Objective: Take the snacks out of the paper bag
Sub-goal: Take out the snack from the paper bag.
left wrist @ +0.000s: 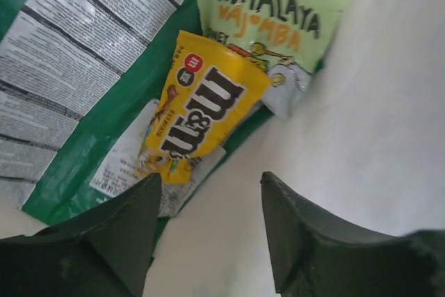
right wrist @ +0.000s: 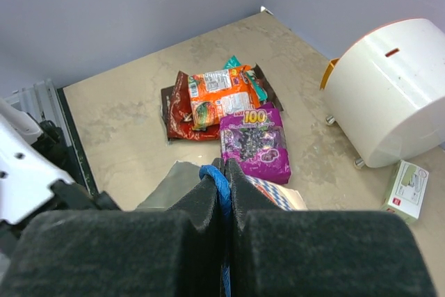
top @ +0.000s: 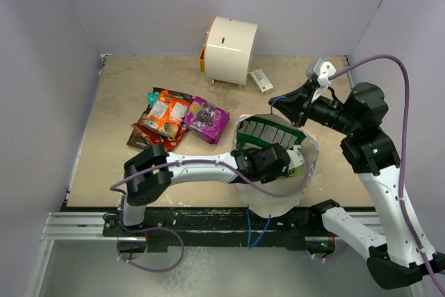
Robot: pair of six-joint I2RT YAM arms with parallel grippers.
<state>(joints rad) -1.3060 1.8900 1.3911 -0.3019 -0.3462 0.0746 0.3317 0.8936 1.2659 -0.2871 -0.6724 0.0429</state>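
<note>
Left gripper (left wrist: 208, 184): jaws stood apart, empty, inside bag (top: 272, 205), near yellow packet (left wrist: 201, 113).
Right gripper (right wrist: 224, 169): was clamped on blue handle (right wrist: 211, 174).
Pile (top: 174, 119): lay on table (top: 111, 144), left of bag.

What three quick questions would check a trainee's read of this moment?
1. True or false: the right pincer is shut on the blue string handle of the white checked paper bag.
2. Which lies just ahead of the open left pincer inside the bag? A glossy yellow packet; B red can; C blue bottle.
3. What colour is the glossy packet on the beige table nearest the bag?
Key: 1 true; 2 A; 3 the purple packet.
</note>
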